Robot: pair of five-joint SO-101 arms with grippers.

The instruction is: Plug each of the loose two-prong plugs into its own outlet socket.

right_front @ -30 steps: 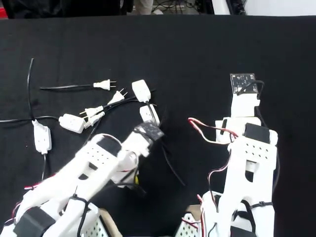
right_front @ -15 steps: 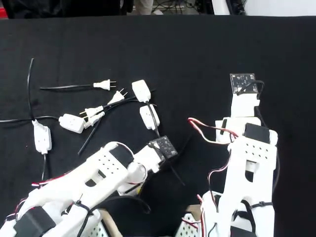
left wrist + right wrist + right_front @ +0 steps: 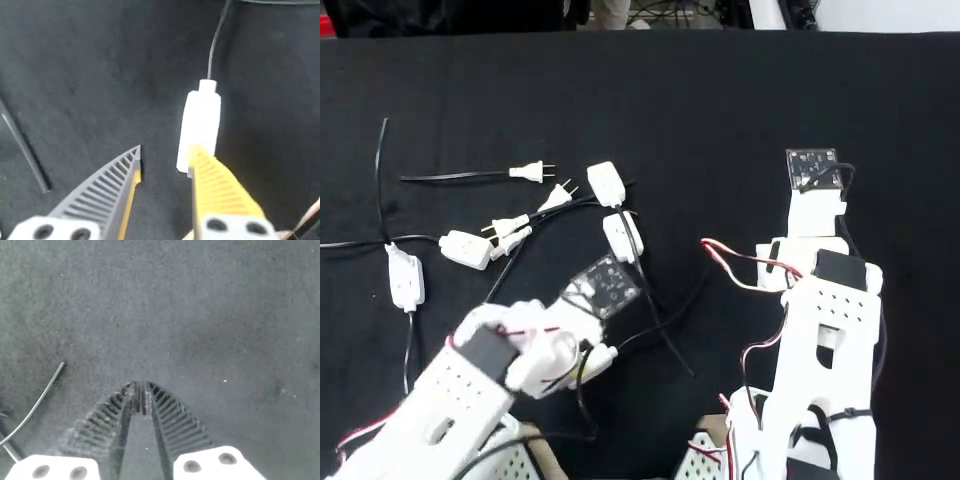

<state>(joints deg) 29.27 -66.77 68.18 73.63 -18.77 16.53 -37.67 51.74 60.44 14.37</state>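
Several plugs [image 3: 533, 171] from above; one socket [image 3: 200, 125] beside the spread left pincer [image 3: 165, 150].

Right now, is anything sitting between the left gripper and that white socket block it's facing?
Nothing visible does. The open left gripper faces the white socket block directly, the block's near end by the yellow finger, with bare black cloth between. A thin black cable lies off to one side, out of the path.

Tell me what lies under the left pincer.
Black tablecloth and a white rectangular outlet socket on a thin black cord. The yellow finger of the open left pincer covers the socket's near end.
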